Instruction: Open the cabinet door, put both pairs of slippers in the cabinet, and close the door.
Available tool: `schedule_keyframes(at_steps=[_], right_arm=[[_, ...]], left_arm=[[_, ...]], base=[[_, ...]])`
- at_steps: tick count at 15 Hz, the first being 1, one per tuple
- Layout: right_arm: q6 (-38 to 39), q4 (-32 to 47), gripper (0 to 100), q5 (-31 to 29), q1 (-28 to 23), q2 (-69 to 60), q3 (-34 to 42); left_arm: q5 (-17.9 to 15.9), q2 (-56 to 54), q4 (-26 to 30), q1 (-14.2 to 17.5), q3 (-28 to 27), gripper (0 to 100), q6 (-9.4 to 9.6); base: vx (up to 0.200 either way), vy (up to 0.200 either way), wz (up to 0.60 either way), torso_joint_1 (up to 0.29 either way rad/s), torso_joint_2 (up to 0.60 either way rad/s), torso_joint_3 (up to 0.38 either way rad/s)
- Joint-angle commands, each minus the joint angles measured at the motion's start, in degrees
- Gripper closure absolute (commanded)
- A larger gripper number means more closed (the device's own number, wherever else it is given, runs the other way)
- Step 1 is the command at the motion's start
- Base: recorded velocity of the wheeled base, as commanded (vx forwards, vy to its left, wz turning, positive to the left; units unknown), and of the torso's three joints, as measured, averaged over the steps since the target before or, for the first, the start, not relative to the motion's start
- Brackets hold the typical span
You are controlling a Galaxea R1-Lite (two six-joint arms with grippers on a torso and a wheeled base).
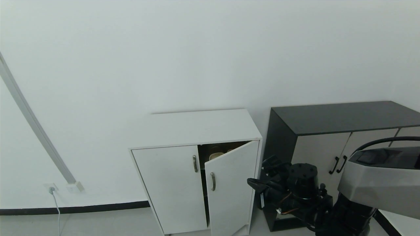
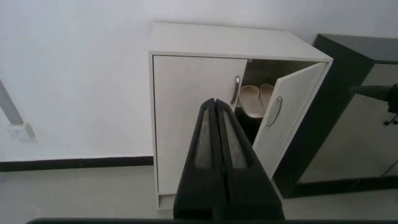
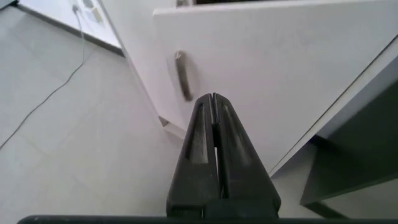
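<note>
Right gripper [image 3: 213, 98] fingers are pressing together, hovering near the cabinet's half-open right door [image 3: 280, 68]. Left gripper [image 2: 215, 104] fingers are also together, facing the white cabinet [image 2: 193, 106]. Beige slippers [image 2: 258, 96] are sitting inside the cabinet on its upper shelf.

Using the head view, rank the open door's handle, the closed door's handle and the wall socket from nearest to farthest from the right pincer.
From the right pincer:
1. Open door's handle, just to its left, on the ajar door.
2. Closed door's handle, farther left and higher.
3. Wall socket, far left, low on the wall.
</note>
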Motion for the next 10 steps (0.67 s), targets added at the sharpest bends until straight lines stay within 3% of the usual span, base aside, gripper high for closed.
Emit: schedule_keyframes(at_steps=[1,5,10], right_arm=[[-0.03,-0.26,100,0.17,0.25,-1.49,2.46],[-0.03,-1.75,100,0.53,0.25,-0.17,4.04],[-0.03,-0.7,100,0.44,-0.1,5.63,-1.67]], left_arm=[[-0.01,0.06,0.02,0.06,0.01,100,0.03],[-0.01,0.06,0.02,-0.02,0.01,100,0.03],[0.08,0.06,0.02,0.06,0.01,100,0.03]], base=[[0.2,0.0,0.0,-0.012,-0.01,0.002],[0.2,0.0,0.0,0.011,0.0,0.004],[0.0,0.0,0.0,0.0,0.0,0.0]])
